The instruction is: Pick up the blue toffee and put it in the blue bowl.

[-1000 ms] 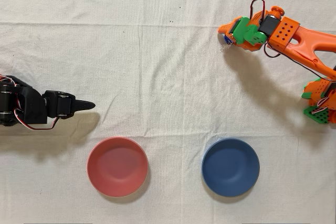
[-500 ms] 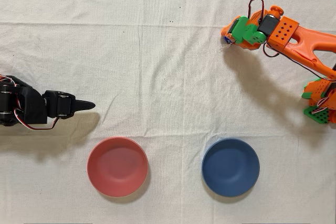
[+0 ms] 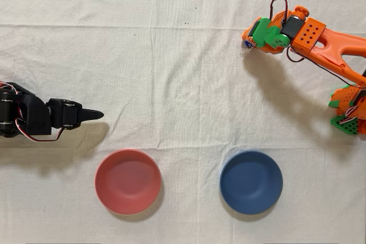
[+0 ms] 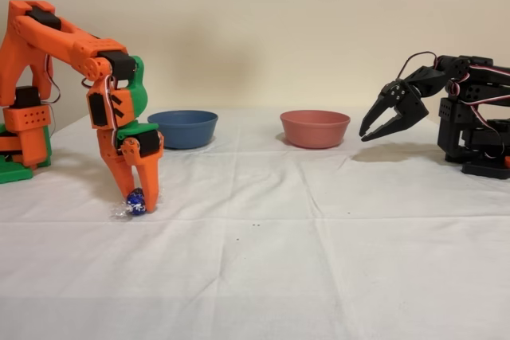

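- The orange arm's gripper points straight down at the white cloth, at the left of the fixed view, its two fingers pinched on the blue toffee.
- The toffee sits at the fingertips, at cloth level; a clear twisted wrapper end sticks out to its left and lies on the fabric. Whether the candy itself rests on the cloth or hangs just clear of it cannot be told.
- In the overhead view the gripper stands at the upper right, with a sliver of the blue toffee showing at its left edge under the green and orange parts.
- The blue bowl lies at the lower right of centre in the overhead view, well apart from the gripper, with bare cloth all the way between them.
- In the fixed view the blue bowl stands behind and just right of the gripper, farther from the camera.
- The pink-red bowl sits to the left of the blue one in the overhead view, a clear strip of cloth separating their rims; both bowls lie near the lower edge of the view.
- The black arm stands idle at the left edge of the overhead view, above the pink-red bowl and far from the toffee.
- A wide stretch of wrinkled cloth lies open across the middle of the table.
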